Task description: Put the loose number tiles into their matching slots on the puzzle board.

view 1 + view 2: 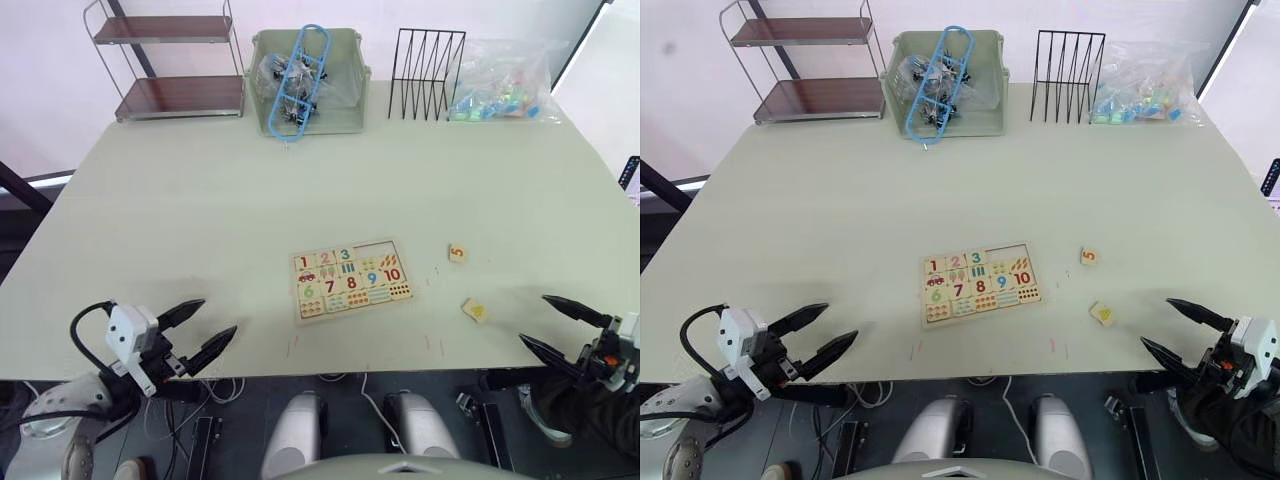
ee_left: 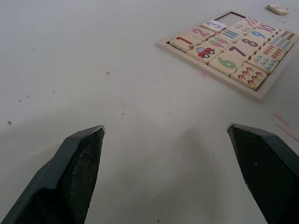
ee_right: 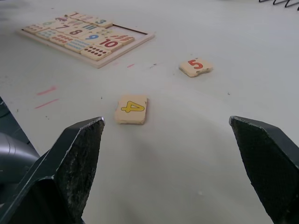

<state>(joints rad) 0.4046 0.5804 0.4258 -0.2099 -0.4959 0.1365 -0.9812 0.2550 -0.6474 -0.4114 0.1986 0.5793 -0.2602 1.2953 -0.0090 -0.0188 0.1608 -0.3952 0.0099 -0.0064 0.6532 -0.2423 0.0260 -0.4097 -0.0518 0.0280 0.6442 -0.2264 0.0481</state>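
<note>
**Both grippers spread and empty; tiles 4 and 5 lie loose right of the board**

At the table's [image 1: 150, 200] near left edge the left gripper [image 1: 205, 331] hovers with its two black fingers spread apart, holding nothing; in its wrist view the fingertips [image 2: 84, 140] stand wide over bare tabletop, with the puzzle board beyond them. Along the far edge, from the left, stand a two-tier wire shelf [image 1: 170, 65], a pale green bin [image 1: 308, 85] holding bagged black items with a long blue frame lying across it, a black wire rack [image 1: 428, 60] and a clear bag of colourful bits [image 1: 505, 85].

The puzzle board [image 1: 350, 280] lies flat near the middle of the table, slightly turned; tiles 1, 2 and 3 sit in its top row, and the two matching slots [image 1: 378, 248] at the right end of that row are bare wood; the rows below show numbers 6 to 10 and small counting pictures.

To the right of the board, apart from it, lies the tile printed with a red 5 [image 1: 457, 253]; nearer the table's front edge and a little further right lies the tile printed with a yellow 4 [image 1: 474, 310], tilted askew; the two tiles are near each other but not touching.

At the near right edge the right gripper [image 1: 545, 325] also has its fingers spread wide and holds nothing; in its wrist view the 4 tile lies just ahead between the fingertips [image 3: 84, 140], the 5 tile beyond it.
</note>
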